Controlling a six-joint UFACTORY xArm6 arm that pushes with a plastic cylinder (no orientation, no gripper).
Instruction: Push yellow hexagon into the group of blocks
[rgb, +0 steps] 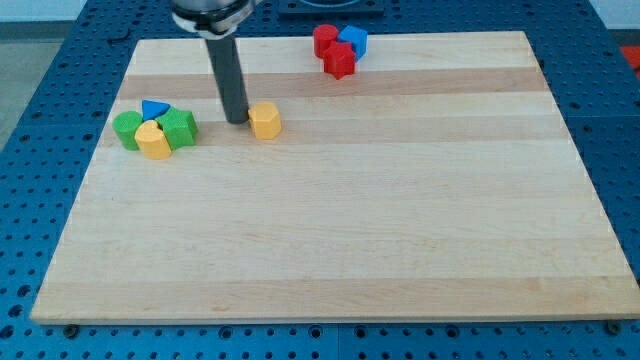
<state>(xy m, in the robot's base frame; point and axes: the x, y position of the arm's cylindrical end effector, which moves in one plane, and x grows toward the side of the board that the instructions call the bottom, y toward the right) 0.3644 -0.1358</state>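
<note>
Landmark: the yellow hexagon (265, 120), the task block, in the upper left part of the wooden table (330, 230).

Well to the landmark's left, one cluster of four blocks, all touching or nearly so: one green round-edged block (127, 130) at the far left, one blue triangle (154, 108) at the cluster's top, one yellow rounded block (153, 141) at its bottom, one green block (180, 127) on the side nearest the landmark; its exact shape is unclear. Bare wood separates the cluster from the hexagon.

Just left of the landmark, the rod's tip (236, 120) stands on the table, touching or almost touching the hexagon's left face; contact cannot be confirmed. The tip lies between cluster and hexagon. No claw on this arm, only the straight dark rod, so there is no open or closed state to record.

Above and to the landmark's right, near the table's top edge, a second cluster of three: two red blocks (325, 40) (340, 62) and one blue block (353, 40), packed together.

Count: yellow 2, green 2, blue 2, red 2; eight blocks.
</note>
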